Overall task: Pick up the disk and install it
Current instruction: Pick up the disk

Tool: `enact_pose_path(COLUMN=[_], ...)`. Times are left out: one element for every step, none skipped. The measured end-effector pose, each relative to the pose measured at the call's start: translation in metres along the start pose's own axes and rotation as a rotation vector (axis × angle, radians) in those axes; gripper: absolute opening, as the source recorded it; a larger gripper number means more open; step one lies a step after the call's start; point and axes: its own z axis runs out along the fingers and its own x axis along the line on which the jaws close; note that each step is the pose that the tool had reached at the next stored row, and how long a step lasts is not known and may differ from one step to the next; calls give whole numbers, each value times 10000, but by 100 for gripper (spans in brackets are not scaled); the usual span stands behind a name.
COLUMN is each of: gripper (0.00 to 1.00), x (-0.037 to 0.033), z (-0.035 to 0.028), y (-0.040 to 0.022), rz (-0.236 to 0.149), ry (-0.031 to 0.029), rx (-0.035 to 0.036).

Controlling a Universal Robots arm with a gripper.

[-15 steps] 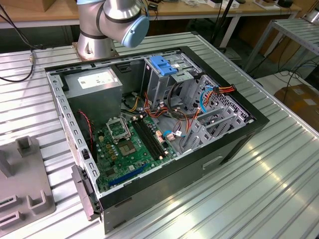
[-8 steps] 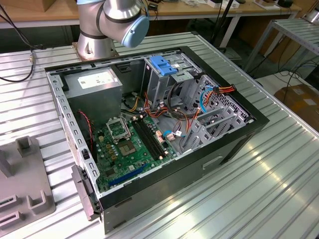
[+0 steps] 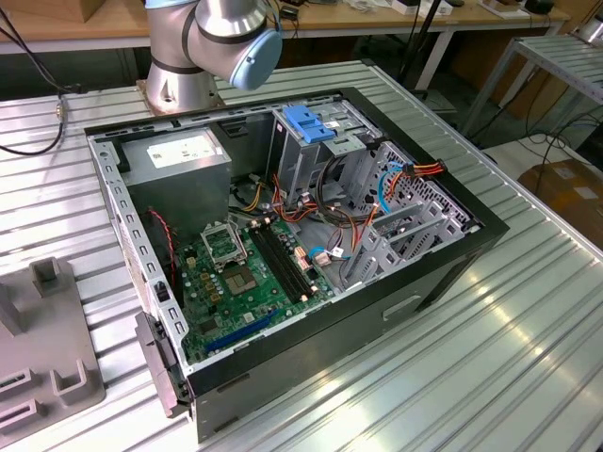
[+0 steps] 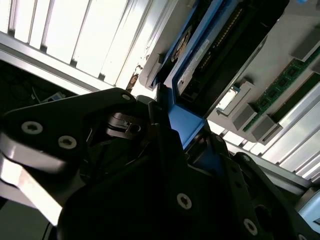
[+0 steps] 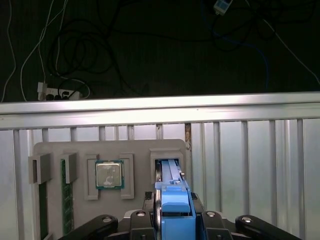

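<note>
The claw (image 5: 175, 222) is nearest. Its black fingers (image 4: 162, 150) are drawn in tight on the blue caddy rail of the disk (image 5: 170, 172). The disk stands on edge, with its far end in a slot of the grey fixture tray (image 5: 140, 147). In the tray pocket next to that slot lies a processor chip (image 5: 109, 175), and beyond it in the same tray a green memory stick (image 5: 64, 200). The tray rests on the slatted metal bench (image 5: 250, 165). In the exterior view an open computer case (image 3: 377, 320) stands on the bench.
</note>
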Motion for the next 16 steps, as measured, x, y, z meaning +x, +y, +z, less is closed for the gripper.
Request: enact_pose_path(gripper=[37, 37, 37, 37, 37, 37, 37, 37, 37, 37, 37, 37, 37, 37, 37, 37], x=[0, 0, 0, 0, 0, 0, 0, -1, 0, 0, -1, -1, -1, -1, -1, -1], z=[-23, -63, -110, -140, -187, -211, -234, -258, -282, -310, -333, -363, -384, -418, -455, -481], y=[0, 0, 0, 0, 0, 0, 0, 0, 0, 0, 0, 0, 0, 0, 0, 0], rz=[-4, -9, -13, -13, -14, -14, -14, -14, -15, -16, -16, -17, -17, -17, -17, -17], ry=[3, 2, 2, 2, 2, 2, 3, 3, 3, 3, 2, 2, 2, 2, 2, 3], rx=[-6, -5, -5, -5, -6, -5, -6, -6, -6, -5, -6, -5, -6, -5, -5, -5])
